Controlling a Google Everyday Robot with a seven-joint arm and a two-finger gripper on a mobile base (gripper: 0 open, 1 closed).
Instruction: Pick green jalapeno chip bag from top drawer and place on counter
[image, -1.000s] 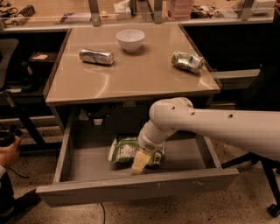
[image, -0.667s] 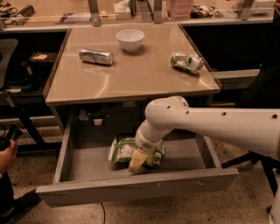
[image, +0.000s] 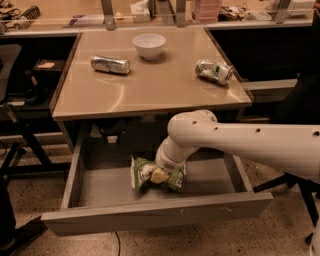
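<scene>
The green jalapeno chip bag (image: 144, 174) lies crumpled on the floor of the open top drawer (image: 155, 216), near its middle. My white arm reaches down from the right, under the counter's front edge, into the drawer. My gripper (image: 161, 175) is on top of the bag and closing on it, with one yellowish fingertip (image: 159, 176) showing against the bag's front. The bag bunches around it and still rests on the drawer floor. The beige counter (image: 150, 85) is just above.
On the counter stand a white bowl (image: 149, 45), a silver can (image: 110, 64) lying on its side, and a dented green-and-white can (image: 214, 71). A cluttered bench (image: 150, 12) runs behind. A chair base (image: 295, 187) is at the right.
My arm has shifted a little downward and the gripper has settled onto the bag. The bag looks more bunched up, its left edge drawn in toward the gripper.
</scene>
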